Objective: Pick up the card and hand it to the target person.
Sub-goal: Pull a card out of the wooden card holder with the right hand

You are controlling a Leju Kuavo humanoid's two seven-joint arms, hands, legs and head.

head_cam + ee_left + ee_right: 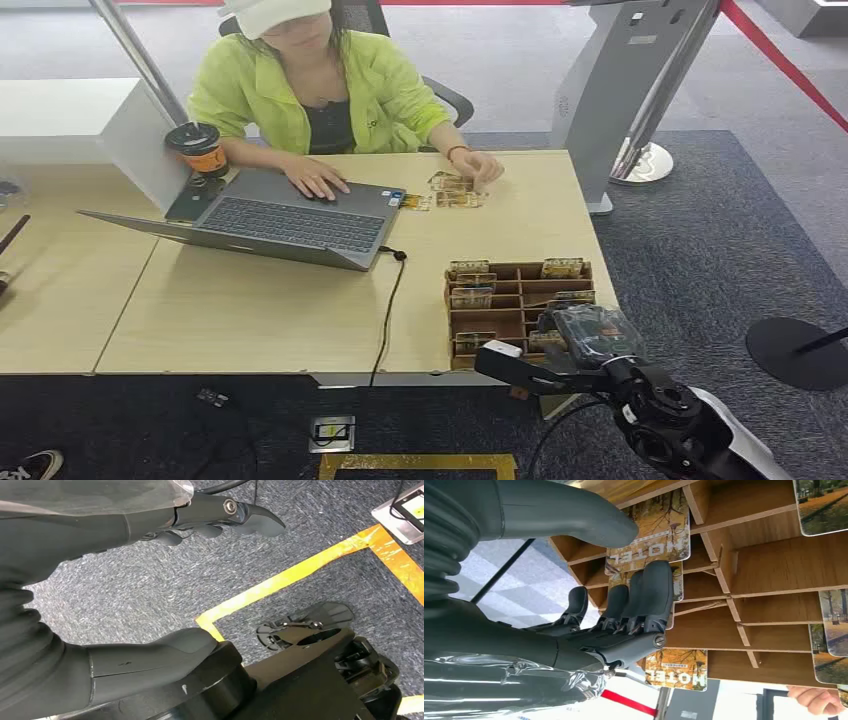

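Behind the pale wooden desk [250,310] sat a person [320,90] at a laptop [290,222]. Over the wooden card rack [520,300] hovered the right hand [624,615], fingers [656,592] unclenched, grasping nothing, tips overlapping a hotel card [651,535] standing in its slot; actual contact was unclear. Empty and loosely spread, the left hand [165,525] hung above carpet [150,585]

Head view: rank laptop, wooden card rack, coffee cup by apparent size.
1. Laptop, largest.
2. Wooden card rack, partly behind the right robot hand.
3. Coffee cup, smallest; it sits farther from the camera, so true size is unsure.
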